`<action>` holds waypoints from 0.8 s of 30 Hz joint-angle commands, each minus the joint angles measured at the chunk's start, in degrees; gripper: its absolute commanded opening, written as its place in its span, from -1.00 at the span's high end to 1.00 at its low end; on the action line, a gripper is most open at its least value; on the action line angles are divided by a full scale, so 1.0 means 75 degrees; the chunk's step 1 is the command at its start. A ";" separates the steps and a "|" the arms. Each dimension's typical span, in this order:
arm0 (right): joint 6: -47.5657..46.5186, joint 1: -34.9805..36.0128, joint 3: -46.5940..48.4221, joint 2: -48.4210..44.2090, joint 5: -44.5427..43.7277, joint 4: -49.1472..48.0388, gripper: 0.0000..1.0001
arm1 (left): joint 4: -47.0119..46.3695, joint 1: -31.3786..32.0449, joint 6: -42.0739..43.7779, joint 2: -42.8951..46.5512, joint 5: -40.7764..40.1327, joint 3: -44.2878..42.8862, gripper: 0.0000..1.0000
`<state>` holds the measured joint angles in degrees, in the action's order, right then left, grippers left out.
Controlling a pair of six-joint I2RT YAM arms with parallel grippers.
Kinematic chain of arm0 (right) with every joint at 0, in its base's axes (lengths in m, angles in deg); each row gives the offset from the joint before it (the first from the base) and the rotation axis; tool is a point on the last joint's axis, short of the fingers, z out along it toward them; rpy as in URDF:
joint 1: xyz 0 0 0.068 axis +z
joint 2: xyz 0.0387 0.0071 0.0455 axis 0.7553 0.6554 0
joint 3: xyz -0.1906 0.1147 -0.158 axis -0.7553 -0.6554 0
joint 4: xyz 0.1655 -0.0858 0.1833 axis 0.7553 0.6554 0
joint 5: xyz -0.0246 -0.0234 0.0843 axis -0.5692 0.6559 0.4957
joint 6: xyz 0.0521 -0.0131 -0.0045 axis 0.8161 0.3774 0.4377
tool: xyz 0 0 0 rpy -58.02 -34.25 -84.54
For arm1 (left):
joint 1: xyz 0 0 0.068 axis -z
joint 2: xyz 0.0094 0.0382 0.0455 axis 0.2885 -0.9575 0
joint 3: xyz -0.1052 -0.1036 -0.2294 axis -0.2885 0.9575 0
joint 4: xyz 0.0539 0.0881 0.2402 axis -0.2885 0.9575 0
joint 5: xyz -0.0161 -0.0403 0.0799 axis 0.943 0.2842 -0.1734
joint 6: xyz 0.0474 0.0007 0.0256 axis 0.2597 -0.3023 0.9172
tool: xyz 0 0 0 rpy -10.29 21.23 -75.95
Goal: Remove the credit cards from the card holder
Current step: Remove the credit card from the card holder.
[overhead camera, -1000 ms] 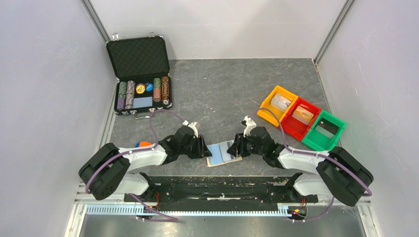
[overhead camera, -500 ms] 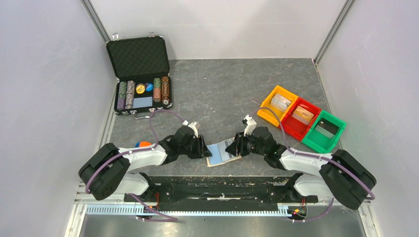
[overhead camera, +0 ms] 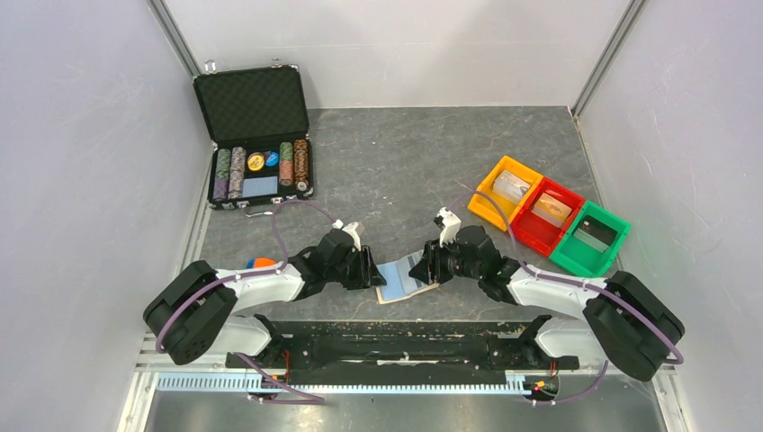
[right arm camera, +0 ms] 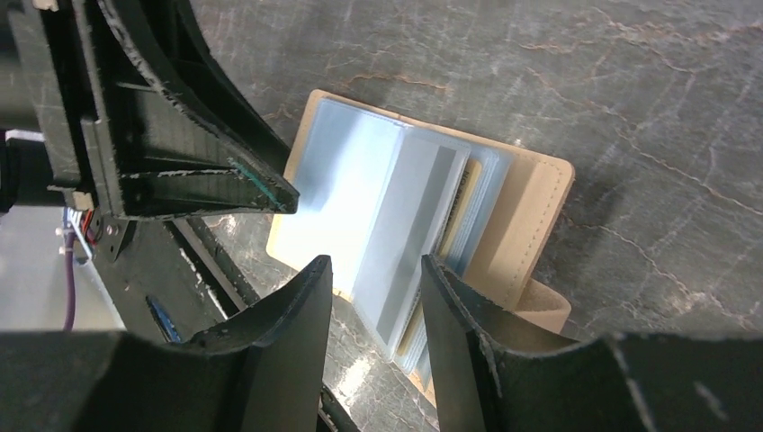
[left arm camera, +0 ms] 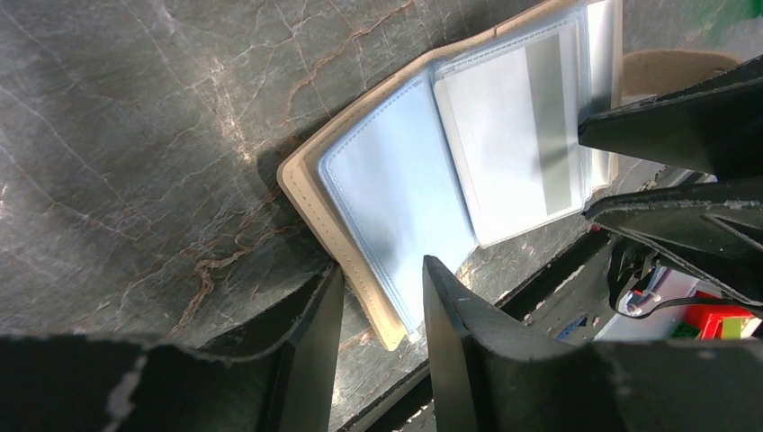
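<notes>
Tan card holder (left arm camera: 396, 193) splayed blue-side up; left gripper (left arm camera: 383, 270), right gripper (right arm camera: 375, 265) both narrowly parted.

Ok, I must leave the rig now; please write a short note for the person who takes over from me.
Left gripper: open, straddling the left edge of the open tan leather-like card holder with light blue lining.
Right gripper: open, around a sleeve holding a pale grey plastic credit card.
Holder lies on the grey stone-look table between the arms.
Done: holder lies open. Left: pull every card; none is out yet.
</notes>
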<state>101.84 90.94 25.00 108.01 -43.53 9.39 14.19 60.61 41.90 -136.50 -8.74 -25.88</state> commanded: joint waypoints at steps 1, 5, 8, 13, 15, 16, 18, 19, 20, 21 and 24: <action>-0.0279 0.0090 0.0312 0.0254 0.1002 -0.0284 0.13 | -0.0211 0.0051 0.0062 -0.0096 0.0216 -0.0021 0.10; -0.0012 0.0098 0.0191 0.0464 0.1457 -0.0849 0.14 | -0.0235 0.0050 0.0021 -0.0086 0.0228 -0.0024 0.10; 0.0036 0.0110 0.0161 0.0491 0.1437 -0.0945 0.14 | -0.0247 0.0050 0.0020 -0.0084 0.0246 -0.0038 0.10; 0.0069 0.0110 0.0175 0.0546 0.1372 -0.0981 0.15 | -0.0242 0.0050 -0.0002 -0.0076 0.0274 -0.0054 0.09; 0.0064 0.0115 0.0197 0.0603 0.1341 -0.0987 0.15 | -0.0241 0.0050 -0.0014 -0.0025 0.0274 -0.0037 0.08; 0.0085 0.0123 0.0215 0.0653 0.1332 -0.0993 0.15 | -0.0226 0.0050 -0.0014 0.0007 0.0252 -0.0030 0.07; 0.0134 0.0161 0.0276 0.0732 0.1372 -0.1032 0.16 | -0.0151 0.0050 -0.0017 0.0084 0.0195 -0.0034 0.07; 0.0149 0.0213 0.0310 0.0757 0.1384 -0.1050 0.16 | -0.0126 0.0050 -0.0017 0.0130 0.0174 -0.0036 0.06; 0.0145 0.0272 0.0351 0.0769 0.1384 -0.1051 0.15 | -0.0087 0.0050 -0.0025 0.0185 0.0149 -0.0036 0.04; 0.0148 0.0335 0.0389 0.0779 0.1359 -0.1051 0.12 | -0.0055 0.0050 -0.0032 0.0235 0.0124 -0.0033 0.02; 0.0208 0.0462 0.0444 0.0826 0.1332 -0.1097 0.05 | 0.0144 0.0051 -0.0077 0.0450 -0.0113 -0.0036 -0.04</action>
<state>102.85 93.14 25.70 113.76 -34.06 4.17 14.41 60.78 41.83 -135.89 -7.74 -25.88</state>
